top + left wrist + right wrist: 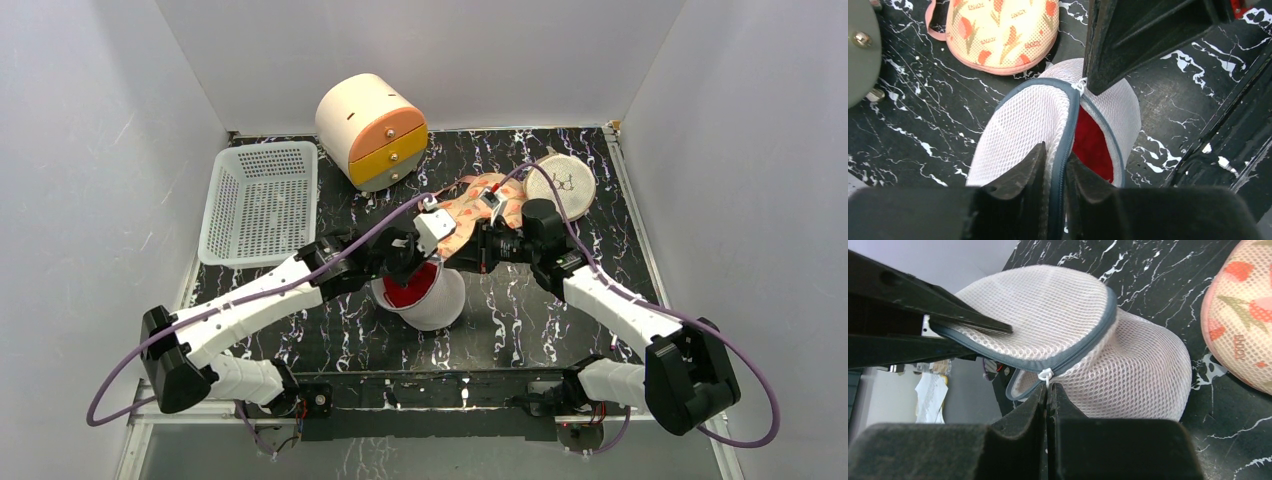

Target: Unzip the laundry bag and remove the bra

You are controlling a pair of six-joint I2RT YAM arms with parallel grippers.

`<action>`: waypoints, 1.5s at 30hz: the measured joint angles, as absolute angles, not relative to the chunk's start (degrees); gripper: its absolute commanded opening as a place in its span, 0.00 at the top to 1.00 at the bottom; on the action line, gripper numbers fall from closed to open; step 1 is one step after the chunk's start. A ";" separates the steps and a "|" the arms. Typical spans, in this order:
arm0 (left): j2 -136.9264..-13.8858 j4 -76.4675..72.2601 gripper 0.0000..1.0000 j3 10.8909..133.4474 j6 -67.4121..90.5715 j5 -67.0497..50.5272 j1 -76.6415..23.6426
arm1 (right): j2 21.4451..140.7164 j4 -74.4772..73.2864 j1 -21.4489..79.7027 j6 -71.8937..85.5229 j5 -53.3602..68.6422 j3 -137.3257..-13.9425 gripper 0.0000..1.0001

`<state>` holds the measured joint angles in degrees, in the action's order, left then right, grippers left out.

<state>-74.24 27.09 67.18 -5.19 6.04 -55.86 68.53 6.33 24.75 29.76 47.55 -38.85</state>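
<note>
The laundry bag sits near the middle of the black marbled table, its lid partly unzipped and a red bra showing inside. The left gripper pinches the lid's blue-grey rim, and the right gripper is clamped on the white zipper pull. Just beyond lies a floral pouch, with a white basket at far left.

Overhead view; wrist close-ups sharing laundry bag
</note>
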 measured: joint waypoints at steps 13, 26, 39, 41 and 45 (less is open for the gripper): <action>-64.84 28.38 1.00 67.18 -7.53 3.01 -56.07 | 74.04 4.54 23.83 27.73 49.91 -42.85 1.00; -58.28 24.97 1.00 67.02 -8.60 -3.90 -56.05 | 78.54 4.32 23.88 23.00 60.45 -47.07 0.97; -59.07 22.06 1.00 66.98 -8.91 -8.58 -55.99 | 84.29 -0.71 24.05 9.41 64.14 -54.41 0.96; -59.44 21.63 1.00 66.98 -8.80 -8.84 -55.94 | 85.17 -2.09 24.16 5.96 64.25 -55.81 0.96; -59.79 21.43 1.00 66.98 -8.40 -9.17 -55.94 | 85.47 -3.22 26.26 -0.64 62.48 -56.55 0.98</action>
